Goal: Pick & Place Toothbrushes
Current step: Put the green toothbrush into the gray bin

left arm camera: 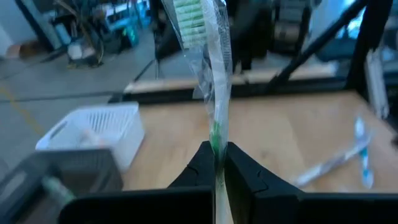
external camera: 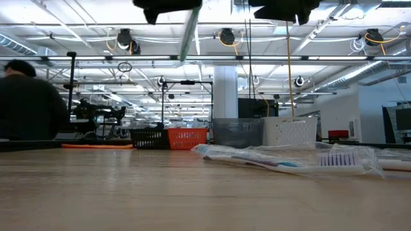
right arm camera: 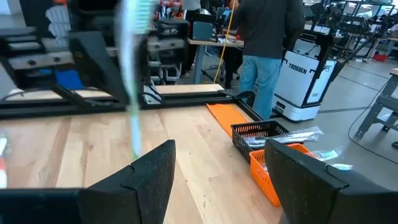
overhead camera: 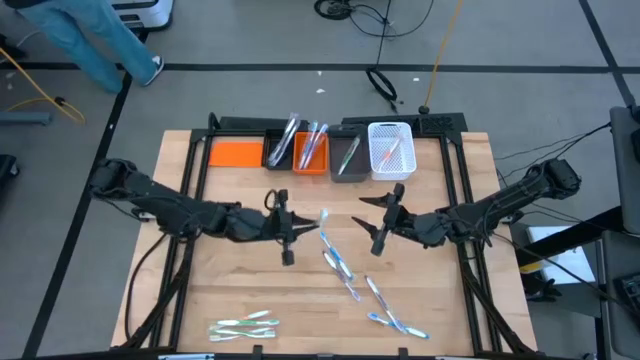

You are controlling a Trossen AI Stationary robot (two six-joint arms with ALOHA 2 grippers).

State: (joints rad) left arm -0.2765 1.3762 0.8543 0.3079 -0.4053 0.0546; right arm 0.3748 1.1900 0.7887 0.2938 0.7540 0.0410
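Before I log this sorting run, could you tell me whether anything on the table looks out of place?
Mostly no. Wrapped toothbrushes lie scattered on the table awaiting sorting. One oddity: brushes in the black bin poke over its rim. The left tool holds a green toothbrush upright.

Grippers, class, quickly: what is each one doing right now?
Left gripper: closed on a green wrapped toothbrush, lifted off the table.
Right gripper: open, holding nothing.
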